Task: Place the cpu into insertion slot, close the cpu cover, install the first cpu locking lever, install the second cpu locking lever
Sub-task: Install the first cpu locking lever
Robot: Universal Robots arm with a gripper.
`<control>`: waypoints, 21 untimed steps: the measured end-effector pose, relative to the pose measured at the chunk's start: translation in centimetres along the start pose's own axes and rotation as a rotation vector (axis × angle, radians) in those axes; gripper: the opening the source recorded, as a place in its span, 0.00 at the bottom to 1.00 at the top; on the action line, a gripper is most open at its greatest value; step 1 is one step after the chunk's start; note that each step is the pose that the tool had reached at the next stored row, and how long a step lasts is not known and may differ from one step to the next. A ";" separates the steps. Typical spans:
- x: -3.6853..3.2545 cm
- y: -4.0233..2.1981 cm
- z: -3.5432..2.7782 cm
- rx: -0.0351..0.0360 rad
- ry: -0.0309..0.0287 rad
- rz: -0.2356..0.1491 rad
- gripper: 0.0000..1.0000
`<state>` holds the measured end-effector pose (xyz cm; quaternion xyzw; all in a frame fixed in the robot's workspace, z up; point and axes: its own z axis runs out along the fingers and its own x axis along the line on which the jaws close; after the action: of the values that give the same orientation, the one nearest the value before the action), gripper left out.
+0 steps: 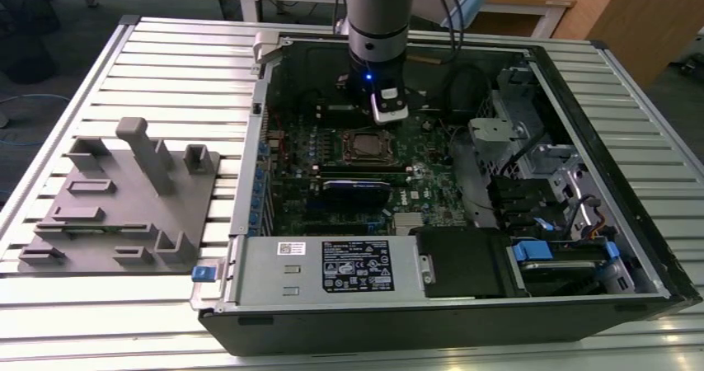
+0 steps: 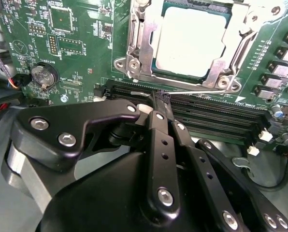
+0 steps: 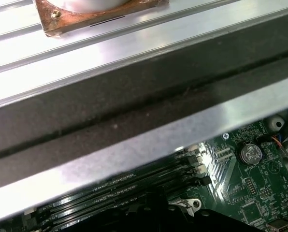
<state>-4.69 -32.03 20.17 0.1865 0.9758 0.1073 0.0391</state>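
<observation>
In the second wrist view the cpu [image 2: 191, 41] lies flat in the insertion slot, its dull silver top showing through the window of the cpu cover [image 2: 138, 46]. The cover is down over the chip, and the slot's contact field is hidden beneath it. A thin wire locking lever [image 2: 202, 90] runs along the socket's edge nearest the memory slots. My gripper [image 2: 159, 99] has its black fingers together, with the tips right at this lever; I cannot tell whether the wire is pinched. In the exterior view the gripper [image 1: 387, 111] hangs just behind the socket [image 1: 368, 146].
The open computer case [image 1: 616, 99] lies on a slatted metal table. Black memory slots [image 2: 216, 116] sit beside the socket, and a coin battery [image 2: 42, 76] is on the board. A blue card [image 1: 358, 191] and the power supply [image 1: 330, 264] are nearer the front. A grey fixture block [image 1: 121, 198] stands at the exterior view's left.
</observation>
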 end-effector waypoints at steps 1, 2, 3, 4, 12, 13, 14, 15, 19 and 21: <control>0.00 -0.01 0.05 -0.0006 -0.0016 0.001 0.11; 0.01 -0.02 0.09 -0.0010 -0.0031 0.002 0.11; 0.02 -0.03 0.12 -0.0012 -0.0041 0.003 0.11; 0.02 -0.04 0.14 -0.0014 -0.0047 0.003 0.11; 0.42 -0.21 0.26 -0.0080 -0.0208 0.001 0.11; 0.48 -0.23 0.28 -0.0098 -0.0250 0.000 0.11; 0.53 -0.25 0.28 -0.0114 -0.0292 -0.001 0.11; 0.54 -0.26 0.30 -0.0128 -0.0322 -0.002 0.11; 0.55 -0.27 0.30 -0.0134 -0.0339 -0.002 0.11; 0.67 -0.32 0.32 -0.0142 -0.0358 -0.002 0.11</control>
<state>-5.40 -32.01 19.76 0.1869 0.9744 0.1108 0.0581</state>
